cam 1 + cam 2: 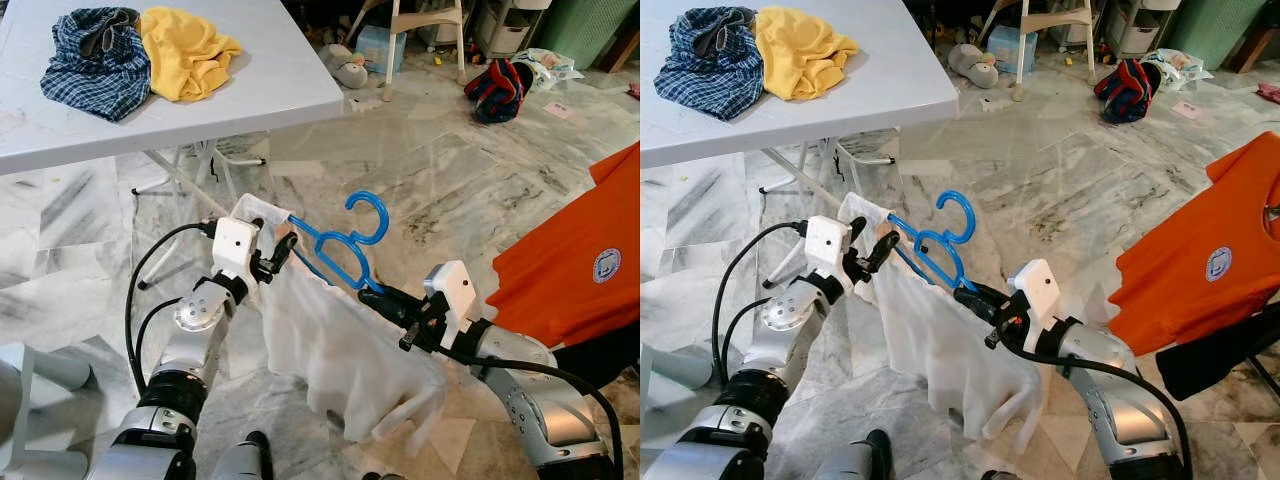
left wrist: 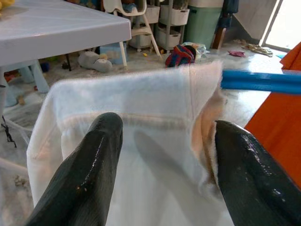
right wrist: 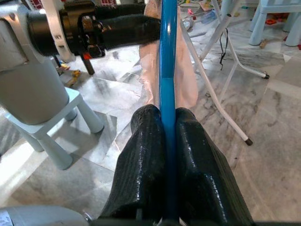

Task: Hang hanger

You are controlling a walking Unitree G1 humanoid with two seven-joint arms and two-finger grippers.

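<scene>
Blue plastic hanger (image 1: pixel 340 245) carrying white garment (image 1: pixel 340 350); right gripper (image 1: pixel 385 298) clamped on its bar, left gripper (image 1: pixel 283 250) spread around garment's edge.

The hanger (image 1: pixel 345 245) hung in the air before me, between my arms, its hook uppermost and toward the far side. My right gripper (image 1: pixel 385 297) clamped its lower bar from the right; my left gripper (image 1: pixel 283 250) was at the garment's (image 1: pixel 340 360) top edge on the left. The garment draped from the hanger down toward the floor (image 1: pixel 440 180). The table (image 1: pixel 250 100) stood to the far left, with a shirt (image 1: pixel 95 60) on it and a cloth (image 1: pixel 185 50) touching the shirt's right side. A tee (image 1: pixel 570 260) hung to my right.
</scene>
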